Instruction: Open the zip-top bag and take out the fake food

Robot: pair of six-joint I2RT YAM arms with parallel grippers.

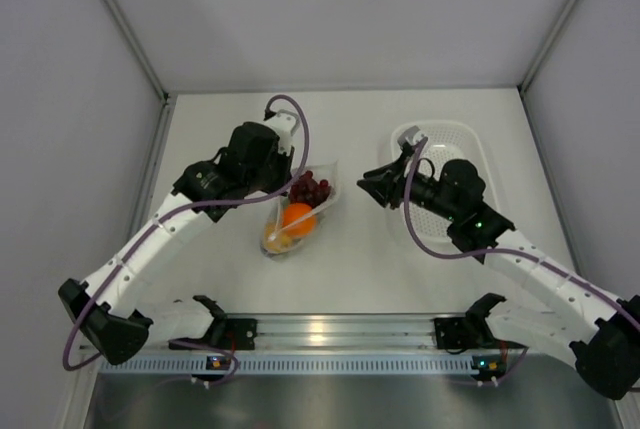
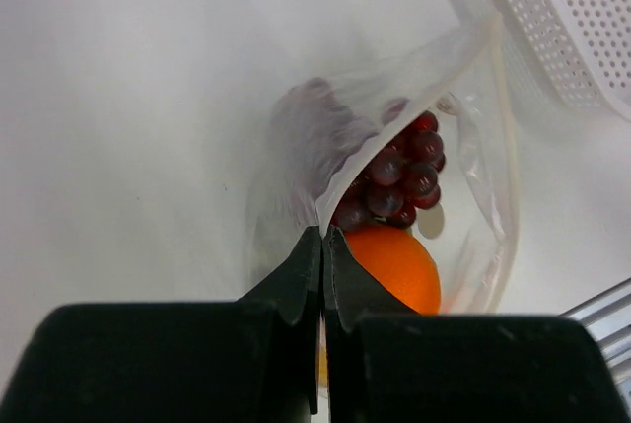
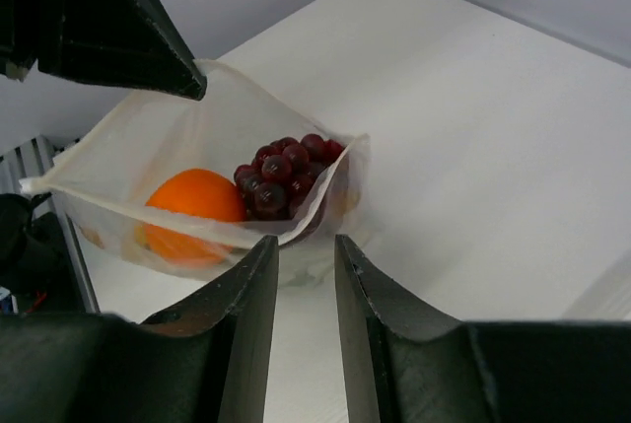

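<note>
Along the near edge a ribbed aluminium rail (image 1: 340, 331) carries both arm bases; just beyond it the white tabletop (image 1: 350, 284) begins; the zip-top bag (image 3: 138, 137) rests on it near the middle, between the two arms and left of a white perforated basket (image 1: 452, 131), apart from it. The bag is clear, slightly cloudy plastic, crinkled, with a pale strip along its lip; its mouth gapes toward the right arm, one lip lifted and the other sagging low; inside, an orange (image 3: 192, 201) sits toward the nearer end, a dark red grape bunch (image 3: 281, 172) lies against it toward the farther end, and a yellowish piece (image 1: 274, 240) shows dimly at the bag's nearest tip. The left end effector (image 2: 323, 238) is clenched on the bag's raised lip, its black fingers pressed together with the plastic rising from between them; the right end effector (image 3: 304, 250) is released, its fingers parted with nothing between them, the tips just short of the bag's low lip. Farther back, plain pale grey wall panels (image 1: 350, 19) close in the tabletop on three sides, joined by thin metal strips.
</note>
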